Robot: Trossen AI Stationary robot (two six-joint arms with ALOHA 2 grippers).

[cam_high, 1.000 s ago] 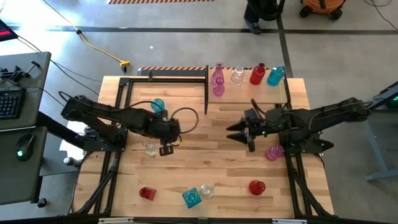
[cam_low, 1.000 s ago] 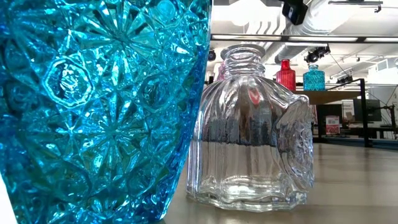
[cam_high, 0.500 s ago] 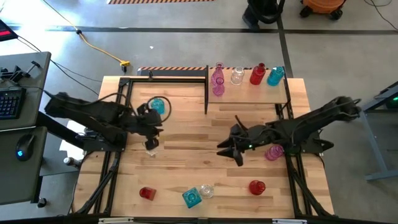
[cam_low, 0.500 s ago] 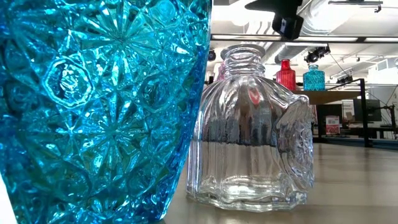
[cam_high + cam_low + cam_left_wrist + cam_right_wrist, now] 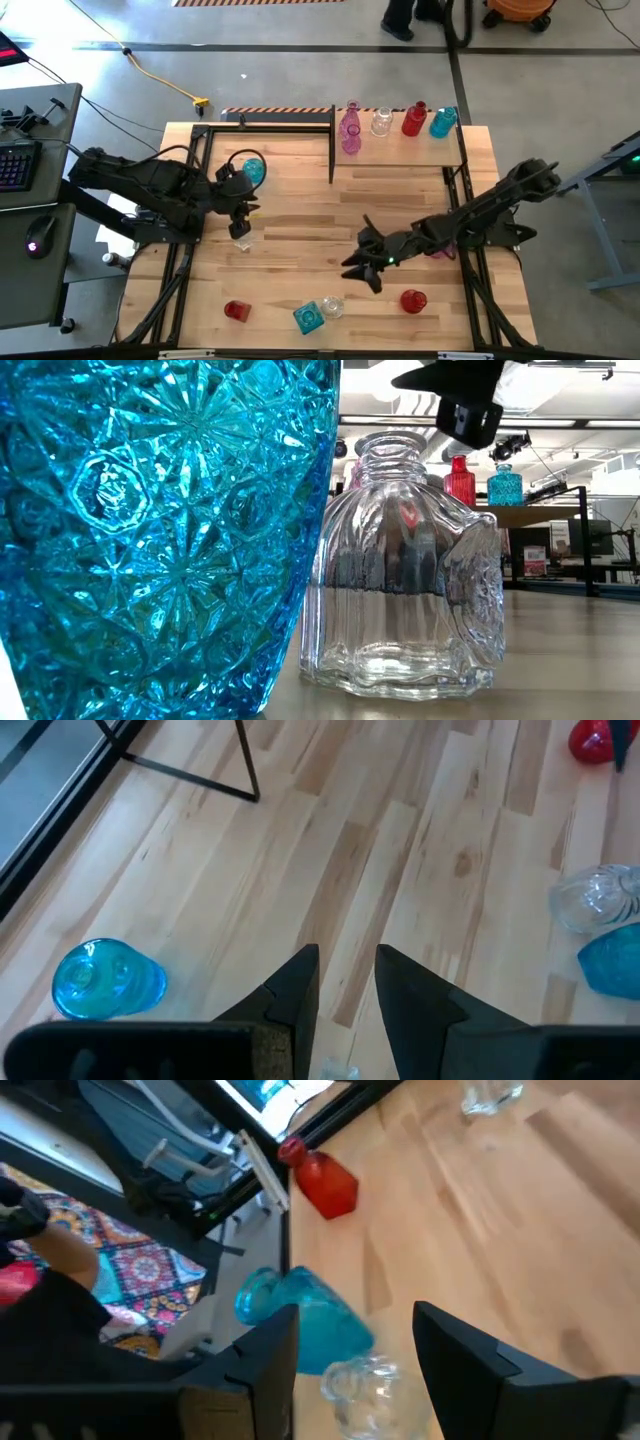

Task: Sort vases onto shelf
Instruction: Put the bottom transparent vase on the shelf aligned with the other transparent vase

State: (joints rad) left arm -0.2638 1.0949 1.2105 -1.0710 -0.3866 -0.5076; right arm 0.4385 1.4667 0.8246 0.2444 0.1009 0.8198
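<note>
Clear vase (image 5: 331,305) near right pincer (image 5: 358,272), toward table's front edge.

Star-cut teal vase (image 5: 150,530) beside a ribbed clear vase (image 5: 405,570).

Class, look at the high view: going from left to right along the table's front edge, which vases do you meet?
Red vase → teal vase → clear vase → second red vase.
</note>
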